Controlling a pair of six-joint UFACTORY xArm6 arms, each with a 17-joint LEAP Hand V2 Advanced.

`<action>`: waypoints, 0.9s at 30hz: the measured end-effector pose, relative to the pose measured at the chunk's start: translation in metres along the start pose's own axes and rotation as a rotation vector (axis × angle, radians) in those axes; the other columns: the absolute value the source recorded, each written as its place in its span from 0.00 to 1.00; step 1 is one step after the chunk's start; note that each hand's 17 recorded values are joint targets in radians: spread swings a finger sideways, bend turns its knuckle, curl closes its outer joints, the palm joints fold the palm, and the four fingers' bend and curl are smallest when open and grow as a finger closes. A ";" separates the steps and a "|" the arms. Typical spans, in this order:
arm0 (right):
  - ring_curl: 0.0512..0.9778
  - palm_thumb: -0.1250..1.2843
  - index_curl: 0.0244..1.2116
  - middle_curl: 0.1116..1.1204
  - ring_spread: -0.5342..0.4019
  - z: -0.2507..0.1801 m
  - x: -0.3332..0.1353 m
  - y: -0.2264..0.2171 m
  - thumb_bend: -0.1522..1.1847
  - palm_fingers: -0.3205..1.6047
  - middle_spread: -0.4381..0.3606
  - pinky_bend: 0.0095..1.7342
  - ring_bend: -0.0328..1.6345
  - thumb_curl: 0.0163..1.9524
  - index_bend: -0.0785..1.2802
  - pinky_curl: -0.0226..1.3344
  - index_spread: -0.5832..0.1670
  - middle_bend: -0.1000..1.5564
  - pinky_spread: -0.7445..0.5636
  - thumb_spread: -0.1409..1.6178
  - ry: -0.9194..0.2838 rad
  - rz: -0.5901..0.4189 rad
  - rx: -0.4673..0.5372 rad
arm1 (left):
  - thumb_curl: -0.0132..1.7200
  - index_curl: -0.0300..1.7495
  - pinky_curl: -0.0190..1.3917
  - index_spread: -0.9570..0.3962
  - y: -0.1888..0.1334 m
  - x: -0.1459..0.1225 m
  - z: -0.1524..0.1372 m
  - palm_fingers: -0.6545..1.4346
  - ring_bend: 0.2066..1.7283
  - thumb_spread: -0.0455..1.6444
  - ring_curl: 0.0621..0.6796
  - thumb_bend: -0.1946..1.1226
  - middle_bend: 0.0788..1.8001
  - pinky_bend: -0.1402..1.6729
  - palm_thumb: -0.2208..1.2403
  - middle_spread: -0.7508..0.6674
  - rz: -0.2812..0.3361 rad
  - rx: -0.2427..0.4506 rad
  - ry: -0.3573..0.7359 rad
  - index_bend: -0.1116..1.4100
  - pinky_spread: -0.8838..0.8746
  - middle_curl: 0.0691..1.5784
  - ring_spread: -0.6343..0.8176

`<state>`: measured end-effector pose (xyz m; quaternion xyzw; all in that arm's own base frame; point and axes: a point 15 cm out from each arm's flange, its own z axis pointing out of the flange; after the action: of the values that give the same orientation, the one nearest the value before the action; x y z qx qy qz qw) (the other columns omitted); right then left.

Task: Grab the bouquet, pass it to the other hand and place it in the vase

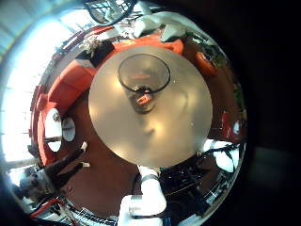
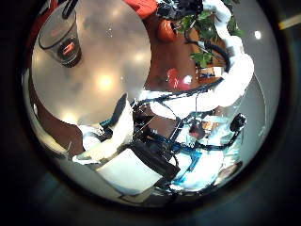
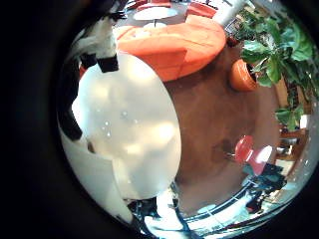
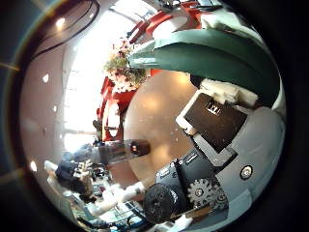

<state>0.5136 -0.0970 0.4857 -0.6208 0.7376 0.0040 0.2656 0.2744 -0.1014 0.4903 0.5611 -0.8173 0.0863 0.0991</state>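
A glass vase [image 1: 143, 80] stands upright in the middle of a round table [image 1: 183, 127], and something small lies at its bottom. The left hand [image 2: 118, 122] hovers over the table beside the vase [image 2: 66, 42], its fingers relaxed and holding nothing. In the right thumb side palm view the bouquet [image 4: 121, 63] points its flowers away from the palm. Its wrapped stems [image 4: 212, 48] run close across the right hand [image 4: 212, 126], whose fingers close round them. The vase [image 4: 121, 150] and the left hand [image 4: 77, 174] lie beyond, lower over the table.
A sofa [image 3: 174, 45] curves behind the table [image 3: 130, 129]. A potted plant [image 3: 284, 60] and a low stool [image 3: 242, 75] stand on the floor past it. The right arm [image 2: 226, 75] crosses the left thumb side view.
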 end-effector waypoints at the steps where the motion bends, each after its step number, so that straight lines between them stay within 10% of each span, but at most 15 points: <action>1: 0.64 0.91 0.72 0.69 0.36 -0.014 -0.003 -0.002 0.16 0.74 0.37 0.86 0.92 0.43 0.92 0.42 0.43 0.90 0.44 0.59 -0.044 0.015 0.033 | 0.21 0.26 0.20 0.81 -0.002 -0.003 -0.003 0.40 0.15 0.65 0.24 0.13 0.06 0.18 0.45 0.83 -0.010 0.006 0.002 0.20 0.80 0.16 0.83; 15: 0.67 0.91 0.74 0.68 0.37 -0.096 -0.086 0.037 0.15 0.75 0.38 0.82 0.92 0.50 0.92 0.48 0.46 0.90 0.44 0.58 -0.798 -0.004 0.124 | 0.21 0.25 0.20 0.80 -0.021 -0.028 -0.030 0.42 0.17 0.65 0.24 0.13 0.07 0.18 0.44 0.78 -0.105 0.129 0.197 0.19 0.78 0.17 0.80; 27: 0.68 0.90 0.75 0.67 0.37 -0.075 -0.148 0.111 0.13 0.75 0.39 0.79 0.92 0.55 0.92 0.54 0.46 0.91 0.44 0.58 -1.248 -0.035 -0.116 | 0.20 0.20 0.23 0.85 -0.030 0.007 -0.050 0.36 0.22 0.59 0.27 0.12 0.07 0.21 0.35 0.84 0.043 0.231 0.600 0.17 0.80 0.17 0.82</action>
<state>0.3958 0.0385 0.5734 -0.5271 0.4317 0.4014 0.6121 0.3031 -0.1061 0.5409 0.5007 -0.7481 0.3422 0.2694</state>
